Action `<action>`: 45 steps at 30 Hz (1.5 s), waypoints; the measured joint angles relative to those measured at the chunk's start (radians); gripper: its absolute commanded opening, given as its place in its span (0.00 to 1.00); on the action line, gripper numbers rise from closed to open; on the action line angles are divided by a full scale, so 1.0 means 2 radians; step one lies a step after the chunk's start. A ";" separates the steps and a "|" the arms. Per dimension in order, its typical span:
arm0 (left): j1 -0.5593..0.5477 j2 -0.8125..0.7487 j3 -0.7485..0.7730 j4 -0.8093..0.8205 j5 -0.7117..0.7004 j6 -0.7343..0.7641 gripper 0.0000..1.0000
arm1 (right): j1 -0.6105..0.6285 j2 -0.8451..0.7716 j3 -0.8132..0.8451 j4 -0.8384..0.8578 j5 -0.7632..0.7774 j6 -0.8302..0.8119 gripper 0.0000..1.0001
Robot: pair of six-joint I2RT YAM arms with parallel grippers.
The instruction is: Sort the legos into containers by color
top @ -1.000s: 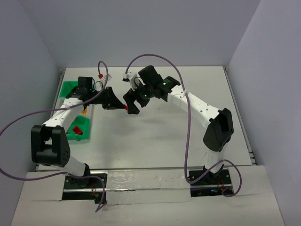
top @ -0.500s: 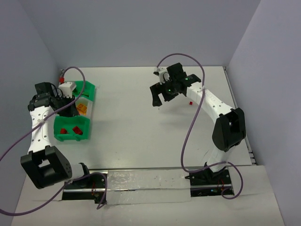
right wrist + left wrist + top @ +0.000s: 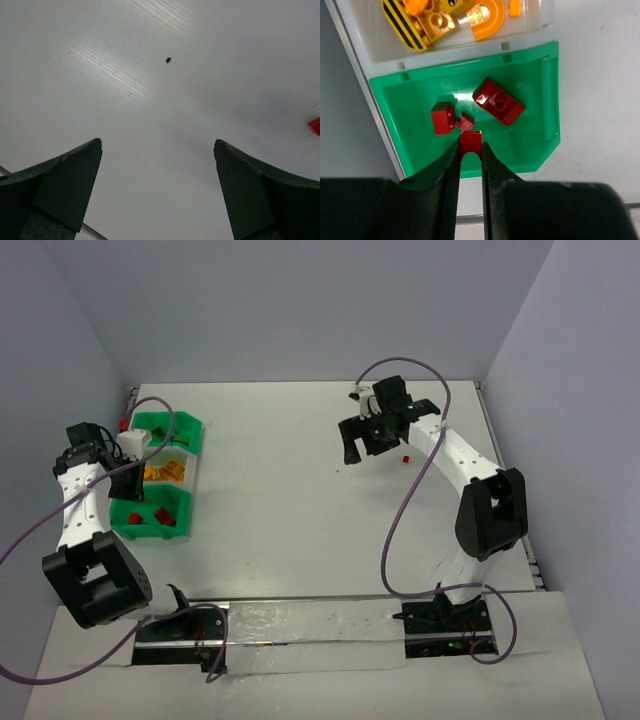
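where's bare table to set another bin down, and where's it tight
Widest bare patch: the middle of the table, between the containers and the right claw. Crowded: the left edge, where the left claw holds a red lego over the near green bin; a loose red lego lies beside the right arm.

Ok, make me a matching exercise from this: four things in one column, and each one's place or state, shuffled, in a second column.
1. left fingers
2. right fingers
3. orange pieces
4. loose red brick

A. in the whitish bin
B. wide open above the table
C. lying on the table
D. shut on a red brick above the green bin

Pairs: 1-D, 2-B, 3-A, 4-C
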 measured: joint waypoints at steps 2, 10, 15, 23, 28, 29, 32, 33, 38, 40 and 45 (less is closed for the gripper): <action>0.001 0.004 -0.006 0.001 -0.005 0.002 0.36 | -0.007 0.000 0.000 0.000 0.007 0.003 1.00; 0.002 0.009 -0.011 0.000 -0.006 0.006 0.63 | -0.038 0.000 0.000 0.000 0.040 0.026 1.00; 0.002 0.012 0.020 0.002 0.007 -0.005 0.64 | -0.063 0.008 0.004 0.001 0.084 0.062 0.99; -0.021 -0.004 0.073 0.068 0.049 -0.079 0.62 | -0.093 0.067 0.039 0.001 0.211 0.158 0.84; -0.070 -0.011 0.074 0.106 0.061 -0.128 0.62 | -0.097 0.122 0.086 -0.003 0.251 0.200 0.77; -0.078 -0.011 0.073 0.111 0.062 -0.136 0.62 | -0.097 0.131 0.094 -0.003 0.256 0.206 0.76; -0.090 -0.012 0.068 0.125 0.066 -0.153 0.62 | -0.100 0.154 0.106 -0.007 0.266 0.220 0.74; -0.091 -0.013 0.066 0.128 0.067 -0.158 0.62 | -0.100 0.161 0.111 -0.010 0.268 0.223 0.74; -0.091 -0.013 0.063 0.137 0.069 -0.174 0.63 | -0.106 0.195 0.121 -0.016 0.271 0.238 0.72; -0.091 -0.013 0.063 0.138 0.070 -0.177 0.63 | -0.109 0.205 0.121 -0.020 0.271 0.243 0.70; -0.091 -0.013 0.062 0.142 0.073 -0.185 0.63 | -0.117 0.214 0.121 -0.026 0.266 0.249 0.64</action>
